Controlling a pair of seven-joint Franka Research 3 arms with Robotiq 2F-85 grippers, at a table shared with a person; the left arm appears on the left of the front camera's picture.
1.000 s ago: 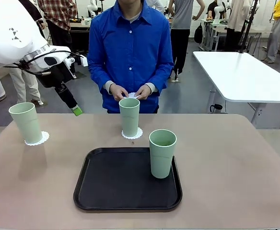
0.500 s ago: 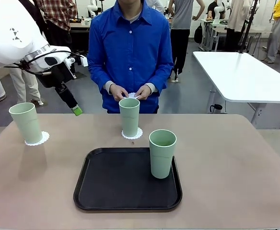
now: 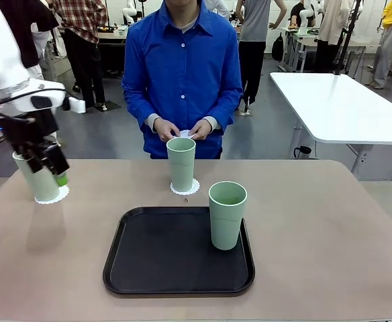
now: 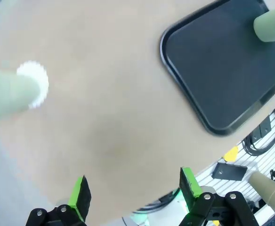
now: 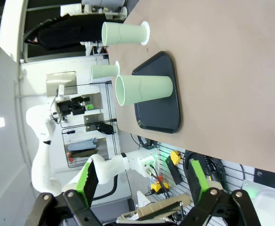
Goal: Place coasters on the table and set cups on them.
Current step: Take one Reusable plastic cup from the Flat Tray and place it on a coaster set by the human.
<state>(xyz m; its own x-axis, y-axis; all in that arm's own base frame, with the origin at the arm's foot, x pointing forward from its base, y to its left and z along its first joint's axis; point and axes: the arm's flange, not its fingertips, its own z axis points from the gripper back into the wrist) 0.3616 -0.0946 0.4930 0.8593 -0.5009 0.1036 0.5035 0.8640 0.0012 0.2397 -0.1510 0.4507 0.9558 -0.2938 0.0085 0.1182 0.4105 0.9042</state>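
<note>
Three mint-green cups are in the front view. The left cup stands on a coaster, and the middle cup on another coaster. A third cup stands on the black tray. The person holds a white coaster in both hands. My left gripper hangs just in front of the left cup; in its wrist view it is open and empty above the table, with that cup at the left. My right gripper is open and empty, off the table's side.
A white table stands beyond the far right corner. Cables and gear lie past the near table edge. The beige tabletop is bare to the right of the tray. Other people stand far behind.
My left arm has swung left, from behind the table's far edge to just in front of the left cup. Cups, coasters and the person's hands have stayed put.
</note>
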